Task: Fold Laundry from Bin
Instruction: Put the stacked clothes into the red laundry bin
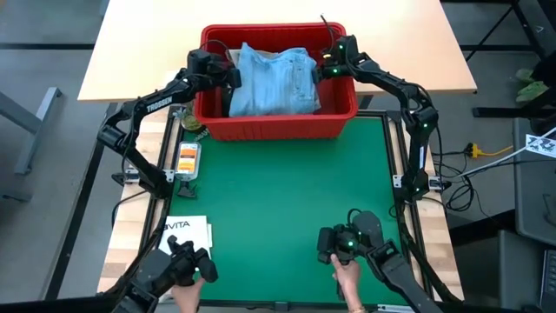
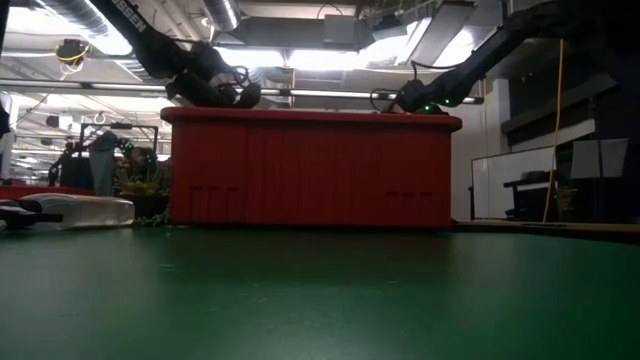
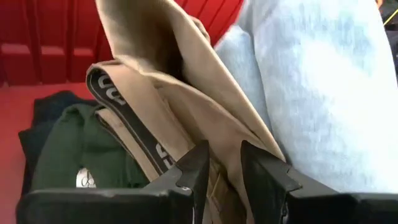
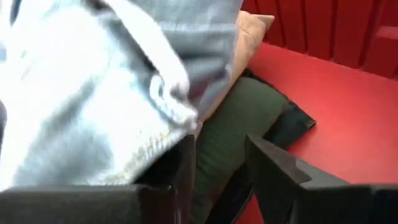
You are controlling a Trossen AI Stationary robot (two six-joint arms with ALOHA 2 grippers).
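Both end effectors inside red bin (image 1: 278,129) at far bench edge; denim jeans (image 1: 276,80) between them, long axis across bin; left end effector (image 3: 219,163) parted at khaki garment (image 3: 186,118), right end effector (image 4: 221,163) parted beside jeans hem, neither clearly gripping; equally near

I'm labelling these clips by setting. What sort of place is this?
Probably a robotics lab or workshop, not a home: exposed ceiling ducts overhead, cables on a bare floor beside the table, and the red bin on a green mat.
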